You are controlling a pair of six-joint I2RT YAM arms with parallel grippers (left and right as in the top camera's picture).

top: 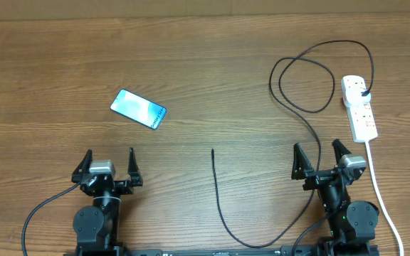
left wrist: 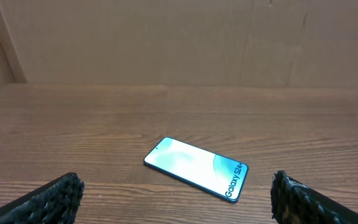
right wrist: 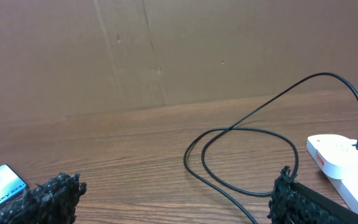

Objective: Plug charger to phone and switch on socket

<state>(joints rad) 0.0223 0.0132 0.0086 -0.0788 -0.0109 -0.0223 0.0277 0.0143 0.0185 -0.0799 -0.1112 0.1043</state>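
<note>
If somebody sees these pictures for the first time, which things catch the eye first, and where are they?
First comes the slim rectangular smartphone with a glowing light blue screen, lying flat on the brown wooden table, left of centre. Next is the long thin black cable, which loops at the right from the white oblong power strip to a free tip near the middle.

a brown wood-grain table point(top: 191, 64) fills the overhead view, its grain running 9 to 3 o'clock. at 12 o'clock stands a plain tan board wall point(left wrist: 166, 37) with faint vertical seams. the light is soft and even.
</note>
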